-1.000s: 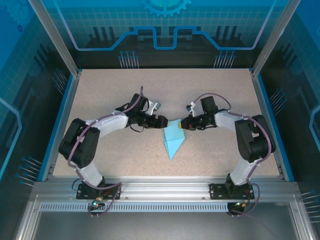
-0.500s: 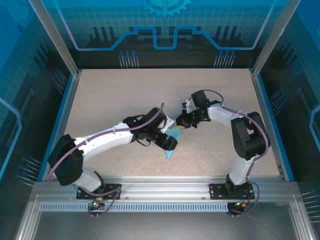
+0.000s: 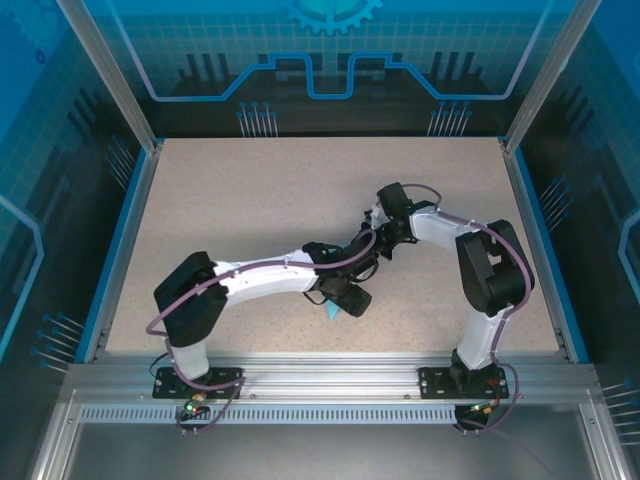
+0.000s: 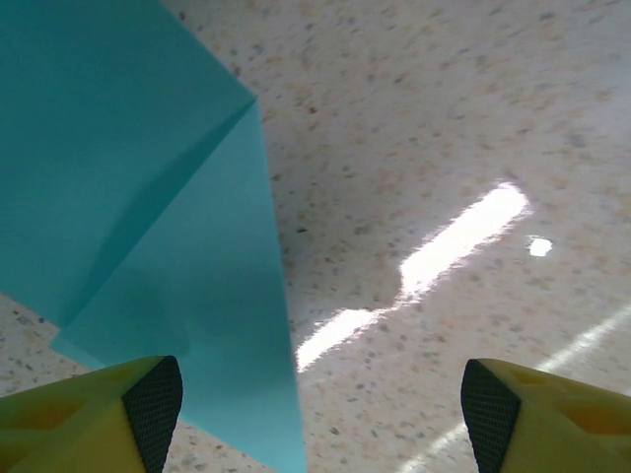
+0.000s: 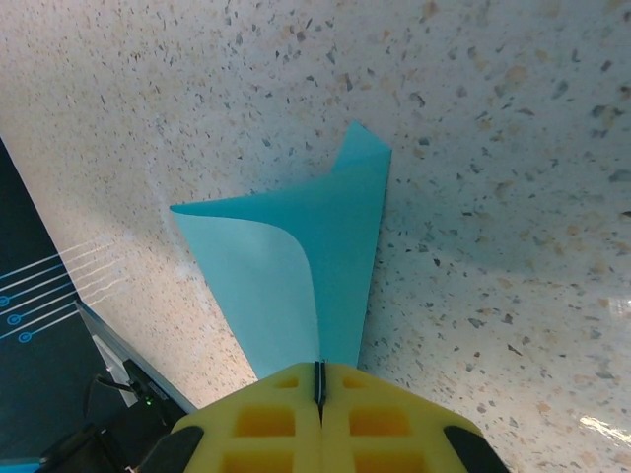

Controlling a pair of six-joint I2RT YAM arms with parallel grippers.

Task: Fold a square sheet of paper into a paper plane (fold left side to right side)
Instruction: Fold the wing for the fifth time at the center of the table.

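Observation:
The light-blue sheet of paper (image 5: 296,261), folded to a pointed paper plane shape, lies on the speckled tabletop. My right gripper (image 5: 317,379) is shut on its far edge, and one layer curls upward there. In the top view the right gripper (image 3: 372,248) sits at the paper's far end. The left gripper (image 3: 354,299) reaches across and covers most of the paper, so just a blue tip (image 3: 331,312) pokes out. In the left wrist view the left gripper (image 4: 320,414) is open just above the table. The paper (image 4: 148,217) reaches in beside the left finger (image 4: 153,409), and nothing is gripped.
Blue rails edge the beige tabletop (image 3: 240,200) on the left (image 3: 125,240) and right (image 3: 535,240). A metal frame runs along the near edge (image 3: 320,375). Both arms meet at the centre; bare table lies behind and to either side.
The left arm has swung right and nearer over the paper, covering most of it. The right gripper, still shut on the paper's edge, has shifted slightly back.

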